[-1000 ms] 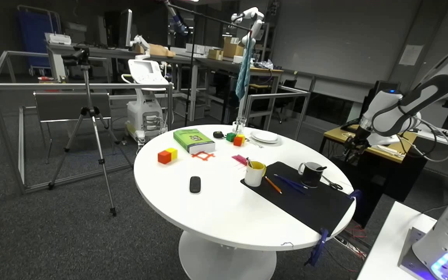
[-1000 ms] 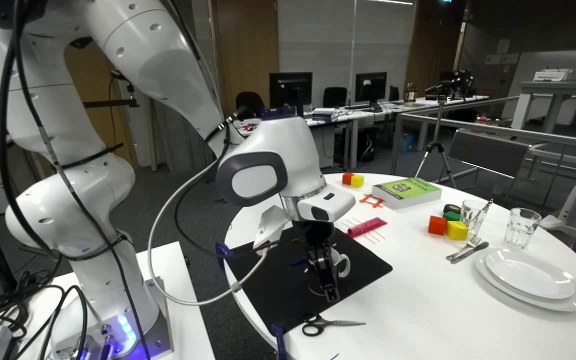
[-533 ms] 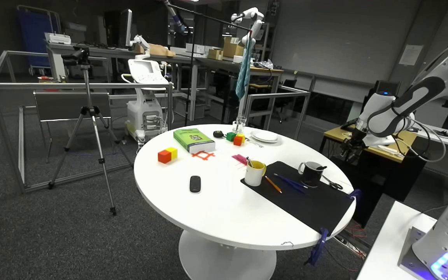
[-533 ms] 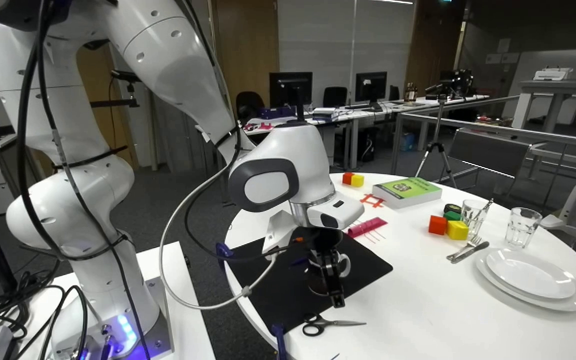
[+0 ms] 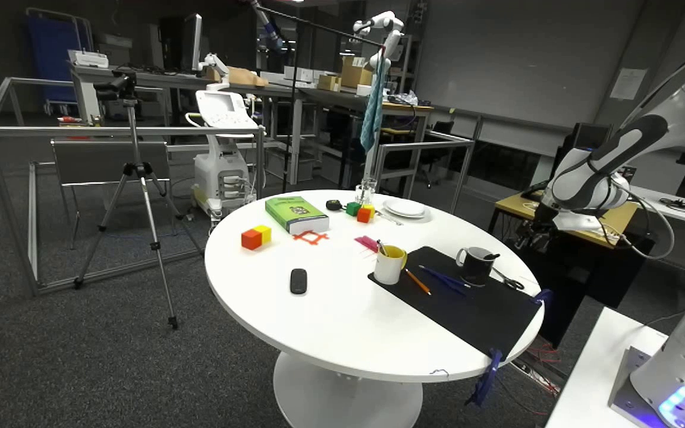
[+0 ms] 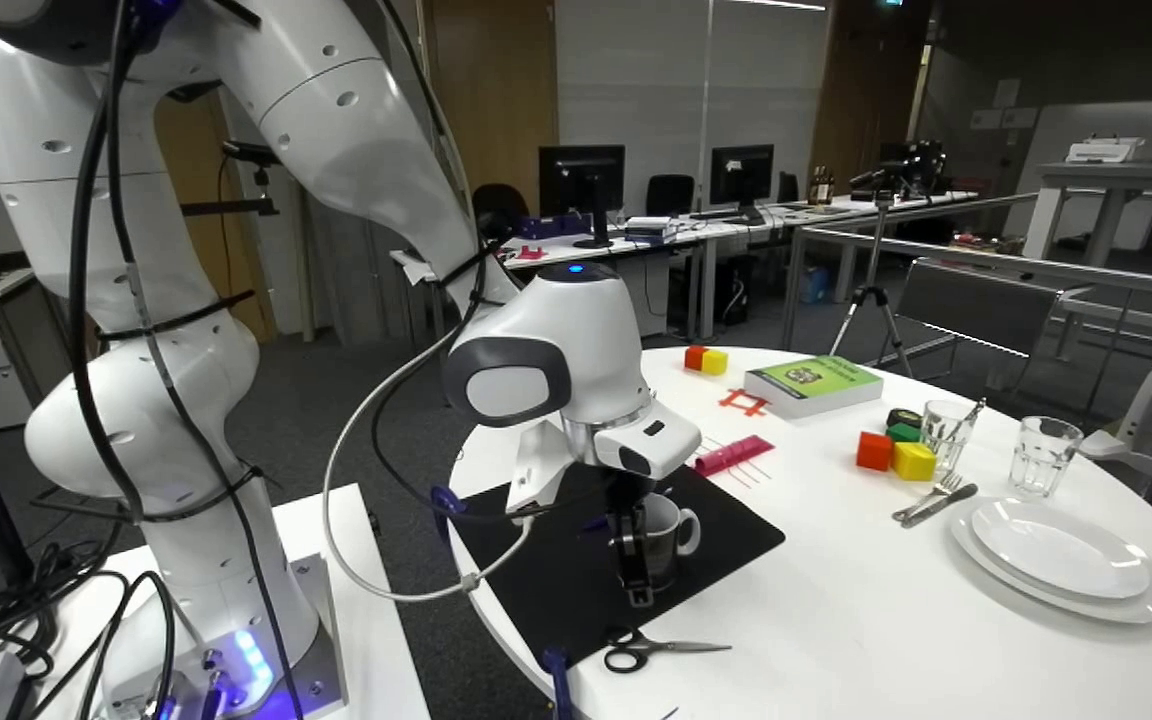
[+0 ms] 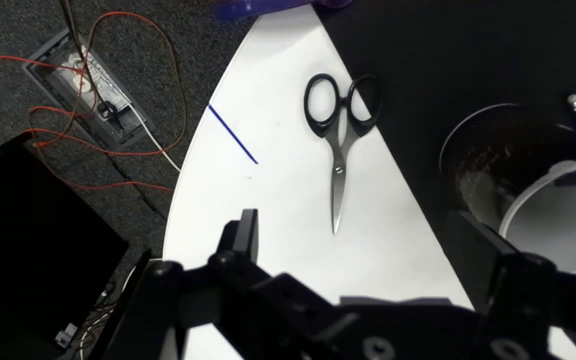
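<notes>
Scissors [image 6: 676, 647] lie flat, in an exterior view at the near edge of the black mat [image 6: 556, 600], slim steel blades pointing right over the white table [image 6: 836, 620] and together or nearly so; of the two black handle loops, one straddles the mat edge (clearest in the wrist view). Black mug [image 6: 663, 545], pale inside with a light handle: upright on the mat, far side of the scissors, apart from them.
</notes>
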`<state>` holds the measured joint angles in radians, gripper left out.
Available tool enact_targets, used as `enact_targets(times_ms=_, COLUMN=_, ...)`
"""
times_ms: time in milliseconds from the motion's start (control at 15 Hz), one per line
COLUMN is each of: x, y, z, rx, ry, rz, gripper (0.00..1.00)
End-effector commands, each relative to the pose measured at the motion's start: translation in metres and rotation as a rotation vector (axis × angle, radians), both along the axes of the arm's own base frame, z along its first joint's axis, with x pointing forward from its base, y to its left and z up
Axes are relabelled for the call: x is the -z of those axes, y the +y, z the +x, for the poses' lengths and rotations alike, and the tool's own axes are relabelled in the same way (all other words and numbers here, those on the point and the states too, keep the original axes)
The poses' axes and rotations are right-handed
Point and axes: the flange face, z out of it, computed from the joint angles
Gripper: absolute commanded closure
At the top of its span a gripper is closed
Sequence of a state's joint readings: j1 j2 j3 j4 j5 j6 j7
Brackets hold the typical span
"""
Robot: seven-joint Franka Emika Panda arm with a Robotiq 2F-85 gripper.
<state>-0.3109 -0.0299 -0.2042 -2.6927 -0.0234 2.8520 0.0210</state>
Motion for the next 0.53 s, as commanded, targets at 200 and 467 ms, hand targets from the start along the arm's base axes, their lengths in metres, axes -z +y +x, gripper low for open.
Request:
enact_targets(times_ms=200, x=0.015, y=0.007, z=0.003, rx=-0.009, ry=0.002, rz=0.030, gripper=0.00)
enact_targets(times_ms=467, x=0.031, y=0.007, z=0.006, rx=0.005, ry=0.009, rz=0.025, gripper=0.00)
